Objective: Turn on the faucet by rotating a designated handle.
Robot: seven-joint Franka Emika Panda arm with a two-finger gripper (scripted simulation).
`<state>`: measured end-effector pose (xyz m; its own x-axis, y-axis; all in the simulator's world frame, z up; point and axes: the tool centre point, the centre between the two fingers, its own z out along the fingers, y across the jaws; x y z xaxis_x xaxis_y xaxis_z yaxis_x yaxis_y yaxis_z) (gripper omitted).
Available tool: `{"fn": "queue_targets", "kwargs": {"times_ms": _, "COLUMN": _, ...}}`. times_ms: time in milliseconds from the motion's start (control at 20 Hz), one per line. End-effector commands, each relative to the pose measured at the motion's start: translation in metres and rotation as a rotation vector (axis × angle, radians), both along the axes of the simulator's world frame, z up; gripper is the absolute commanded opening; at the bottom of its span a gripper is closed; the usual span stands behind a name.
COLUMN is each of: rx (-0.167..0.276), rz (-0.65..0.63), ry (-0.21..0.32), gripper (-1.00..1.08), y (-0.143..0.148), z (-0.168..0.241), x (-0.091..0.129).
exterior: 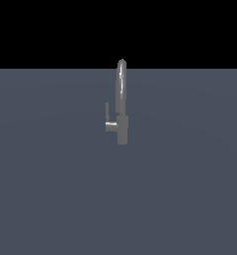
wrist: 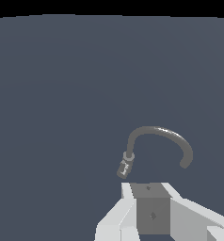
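Observation:
The faucet (exterior: 122, 102) stands upright on the grey floor, a slim grey tap with a tall narrow spout on a short base. The handle (exterior: 107, 111) is a thin lever standing up from a short stub on the base, on the exterior view's left. My gripper does not show in the exterior view. In the wrist view the faucet (wrist: 157, 132) shows from above as a curved arc, with the handle (wrist: 124, 168) at its base end. My gripper (wrist: 150, 189) shows only as white and grey parts at the frame's edge, apart from the handle. Its jaws are unclear.
A flat grey floor (exterior: 51, 189) spreads all around the faucet. The background beyond its far edge is black. No other objects show.

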<state>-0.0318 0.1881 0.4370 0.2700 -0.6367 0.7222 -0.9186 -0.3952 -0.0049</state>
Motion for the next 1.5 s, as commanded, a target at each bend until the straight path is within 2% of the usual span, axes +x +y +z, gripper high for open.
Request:
{"fn": "queue_targets", "kwargs": {"times_ms": 0, "rx": -0.005, "rz": -0.054, "ry": 0.002, "gripper": -1.0, "y": -0.01, "z": -0.033, "x": 0.02}}
{"fn": "queue_targets", "kwargs": {"times_ms": 400, "rx": -0.009, "rz": -0.237, "ry": 0.023, "gripper": -1.0, "y": -0.067, "z": -0.147, "x": 0.071}}
{"fn": "queue_targets", "kwargs": {"times_ms": 800, "rx": 0.002, "rz": -0.385, "ry": 0.048, "gripper": -1.0, "y": -0.123, "z": -0.237, "x": 0.09}}
{"fn": "queue_targets", "kwargs": {"times_ms": 1100, "rx": 0.008, "rz": -0.445, "ry": 0.059, "gripper": -1.0, "y": -0.147, "z": -0.272, "x": 0.092}}
{"fn": "queue_targets", "kwargs": {"times_ms": 1450, "rx": 0.01, "rz": -0.456, "ry": 0.061, "gripper": -1.0, "y": -0.152, "z": -0.279, "x": 0.092}}
